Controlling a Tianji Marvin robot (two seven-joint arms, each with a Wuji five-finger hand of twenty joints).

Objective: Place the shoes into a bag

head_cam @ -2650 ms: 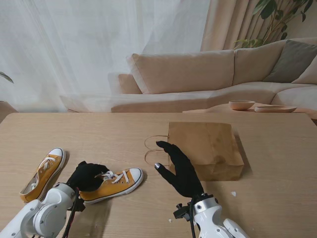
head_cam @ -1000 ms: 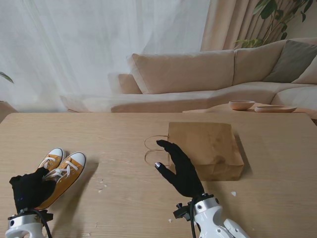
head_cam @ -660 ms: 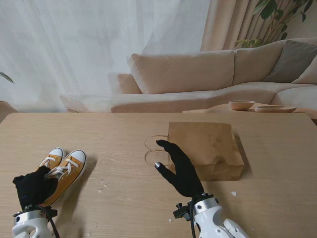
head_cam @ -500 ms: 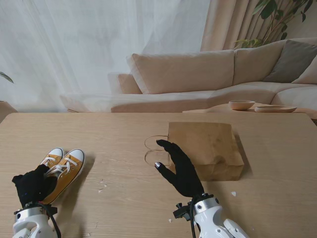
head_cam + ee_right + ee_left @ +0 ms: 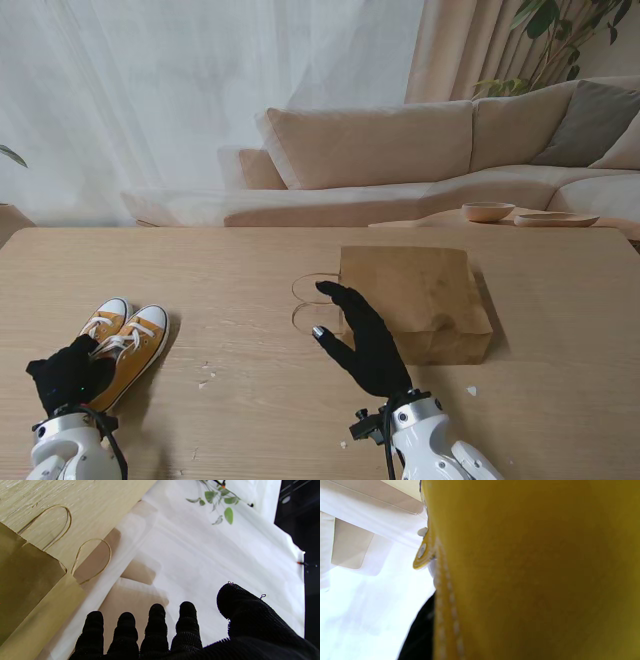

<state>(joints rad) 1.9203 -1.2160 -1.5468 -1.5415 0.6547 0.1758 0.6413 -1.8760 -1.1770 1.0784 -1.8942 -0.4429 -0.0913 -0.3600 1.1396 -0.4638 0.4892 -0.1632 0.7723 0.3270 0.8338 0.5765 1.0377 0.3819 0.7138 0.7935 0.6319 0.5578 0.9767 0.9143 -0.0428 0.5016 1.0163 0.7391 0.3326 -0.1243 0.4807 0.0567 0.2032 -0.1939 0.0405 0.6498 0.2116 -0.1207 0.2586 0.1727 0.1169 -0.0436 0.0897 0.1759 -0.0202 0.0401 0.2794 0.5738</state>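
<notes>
1. Shoes (image 5: 122, 345): yellow pair side by side, near-left on worktop (image 5: 250, 400); left hand (image 5: 68, 372) grips the heel end.
2. Right hand (image 5: 362, 338) open, fingers spread, beside flat bag (image 5: 420, 300) w/ handles.
3. Step: set-down. Next: open bag mouth, carry shoes right.

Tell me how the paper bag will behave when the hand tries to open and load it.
The paper bag lies flat with creases, so it is probably light and floppy and may slide on the smooth table. Its thin loop handles look limp, likely hard to hook. The open right hand may need to pin it.

Yellow shoes (image 5: 122, 345) paired, bag (image 5: 415, 300) flat.
</notes>
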